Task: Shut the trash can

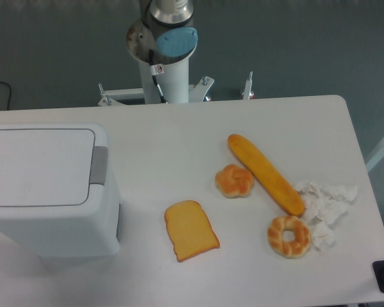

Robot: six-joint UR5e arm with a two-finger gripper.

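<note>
Pincer nowhere to be seen from where I stand: only the arm's base column (166, 45) rises at the far edge of the table (179, 128), so whether it is spread or pressed together I cannot tell. Moving out from there, the trash can (51, 192) sits on the left side of the table, its flat lid (40, 167) lying level and flush in the rim, the grey latch tab (99, 165) on its right edge. It looks shut to me, so the job seems done, with nothing obvious left. Well apart to the right lie a toast slice (191, 230), a round bun (234, 181), a long baguette (265, 173), a ring-shaped pastry (288, 236) and crumpled paper (324, 203).
</note>
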